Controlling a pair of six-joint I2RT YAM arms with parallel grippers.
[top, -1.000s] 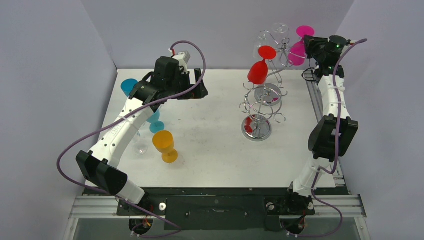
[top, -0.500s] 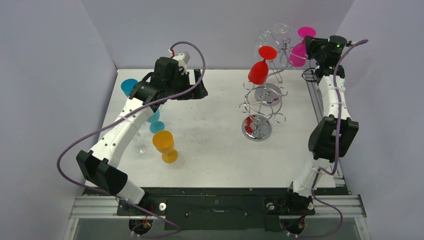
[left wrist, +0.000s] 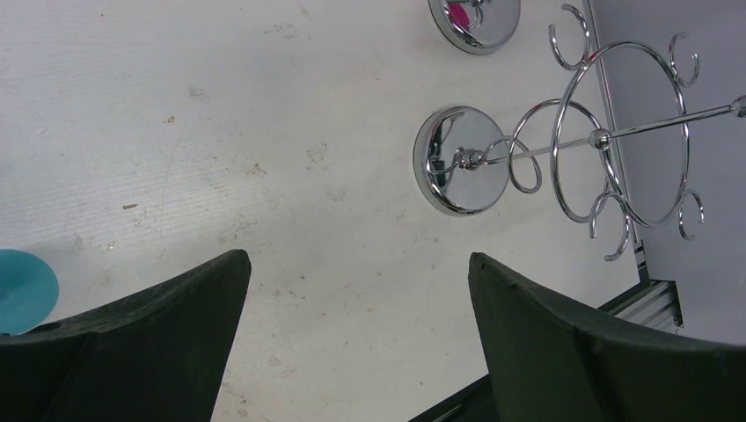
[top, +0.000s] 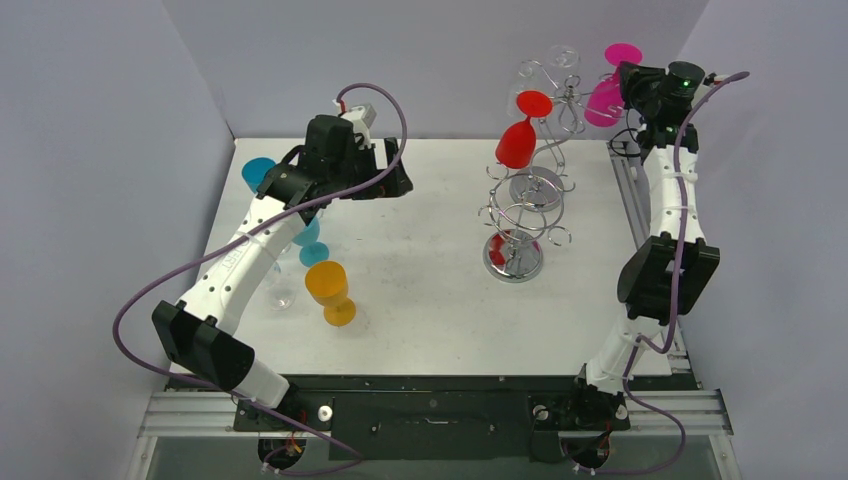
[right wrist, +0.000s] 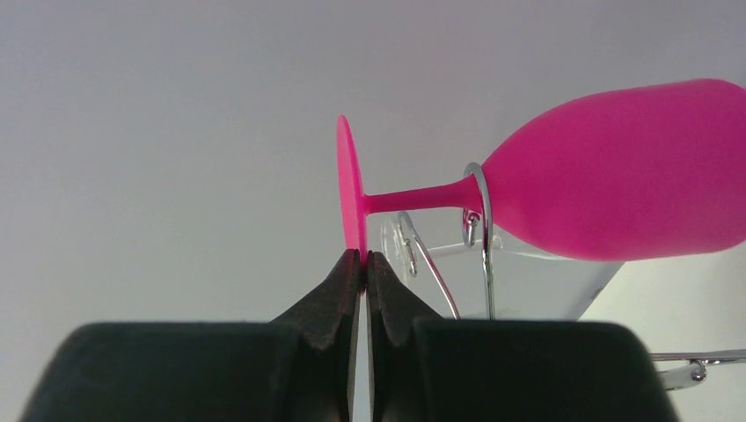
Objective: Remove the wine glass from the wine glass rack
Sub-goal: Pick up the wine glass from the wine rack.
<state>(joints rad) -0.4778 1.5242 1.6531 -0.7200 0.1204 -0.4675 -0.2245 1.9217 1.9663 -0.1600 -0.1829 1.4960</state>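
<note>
- Pink, smooth and matte, the glass [right wrist: 616,171] is hanging high on the rack [top: 568,100], above the table's [top: 420,290] far right corner, with its stem lying in a wire hook [right wrist: 482,220].
- The right gripper [right wrist: 362,259] is pinching the rim of the glass's thin round foot, with its jaws closed on it.
- Seen from the right wrist, the glass's long axis is running sideways: the foot is sitting at the fingertips, the stem is passing through the hook, and the bowl is bulging beyond to the right.
- The stem is probably needing to slide out of the hook's open side, and a pinch on so thin an edge is looking slight.
- The left gripper [left wrist: 356,259] is hanging wide open over the table's far left part, well apart from the rack, so the right arm is the nearer.
- The rack is showing as thin chrome wire curled into rings and hooks.
</note>
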